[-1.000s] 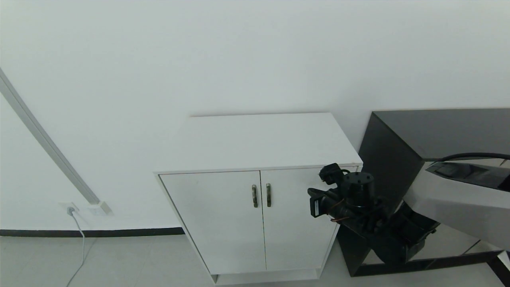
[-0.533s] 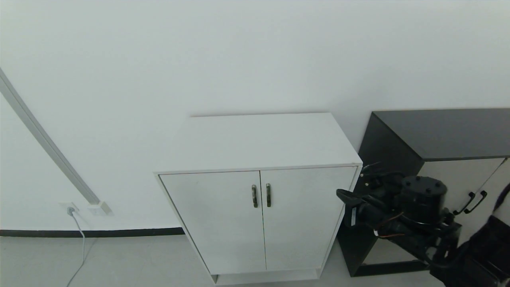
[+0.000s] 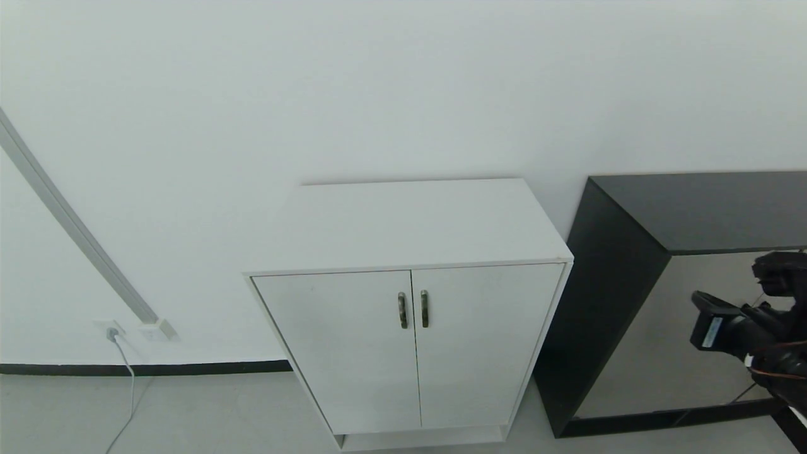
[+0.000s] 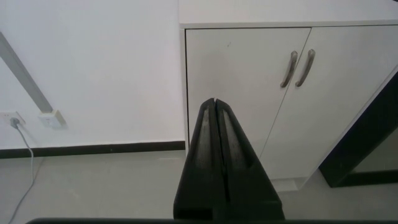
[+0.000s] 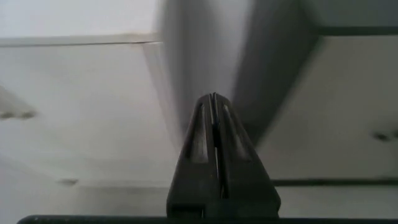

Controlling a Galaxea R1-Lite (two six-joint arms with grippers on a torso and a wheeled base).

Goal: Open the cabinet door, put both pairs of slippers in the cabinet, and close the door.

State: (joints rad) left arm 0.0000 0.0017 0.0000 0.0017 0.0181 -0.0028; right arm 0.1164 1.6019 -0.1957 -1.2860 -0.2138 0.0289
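We are logging left gripper [image 4: 214, 102] and right gripper [image 5: 213, 98] pressed together before the cabinet [image 3: 410, 224], whose stiff, probably light door [image 3: 479, 343] is inviting a grip at its handle [image 3: 425, 308].

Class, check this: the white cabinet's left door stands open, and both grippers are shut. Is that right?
No: the head view shows the left door of the white cabinet shut. The left gripper and right gripper are indeed shut.
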